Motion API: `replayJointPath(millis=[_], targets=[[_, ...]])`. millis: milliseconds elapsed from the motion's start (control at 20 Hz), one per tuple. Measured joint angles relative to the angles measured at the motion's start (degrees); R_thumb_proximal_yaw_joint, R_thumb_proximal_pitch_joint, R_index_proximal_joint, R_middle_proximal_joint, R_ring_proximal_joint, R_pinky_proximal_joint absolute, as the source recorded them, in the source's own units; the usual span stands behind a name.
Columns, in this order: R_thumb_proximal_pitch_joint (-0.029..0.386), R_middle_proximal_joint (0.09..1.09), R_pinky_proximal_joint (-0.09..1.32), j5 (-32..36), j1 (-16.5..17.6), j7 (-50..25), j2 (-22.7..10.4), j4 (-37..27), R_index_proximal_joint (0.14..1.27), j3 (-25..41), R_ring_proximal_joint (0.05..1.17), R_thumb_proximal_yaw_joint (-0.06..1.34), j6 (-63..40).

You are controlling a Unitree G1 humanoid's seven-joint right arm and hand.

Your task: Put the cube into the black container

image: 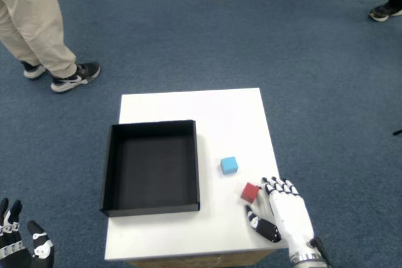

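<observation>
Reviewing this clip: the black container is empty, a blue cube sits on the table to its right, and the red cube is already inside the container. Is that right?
Not quite. The red cube is not in the container; the head view shows it on the white table, beside the fingertips of the right hand. The rest holds: the container is empty and the blue cube sits to its right.

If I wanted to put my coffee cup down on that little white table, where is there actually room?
The far strip of the white table, beyond the black container, is bare, as is the narrow near edge in front of it. The right side is crowded: the blue cube, the red cube and the robot's right hand sit close together there.
</observation>
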Motion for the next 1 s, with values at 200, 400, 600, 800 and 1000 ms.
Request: replayJointPath(millis=[200,400,600,800,1000], targets=[[0.113,0.22,0.0,0.8,-0.5,1.2,0.1,-0.2,0.73,-0.9,0.18,0.79,0.0],[0.098,0.21,0.0,0.9,-0.5,1.3,0.3,-0.4,0.73,-1.1,0.17,0.77,0.0],[0.086,0.21,0.0,0.9,-0.5,1.3,0.4,-0.5,0.74,-1.1,0.17,0.76,0.0],[0.076,0.21,-0.01,0.8,-0.4,1.2,0.6,-0.5,0.74,-1.1,0.17,0.75,0.0],[0.062,0.2,-0.01,0.6,-0.4,0.2,1.4,-0.6,0.74,-1.2,0.17,0.73,0.0]])
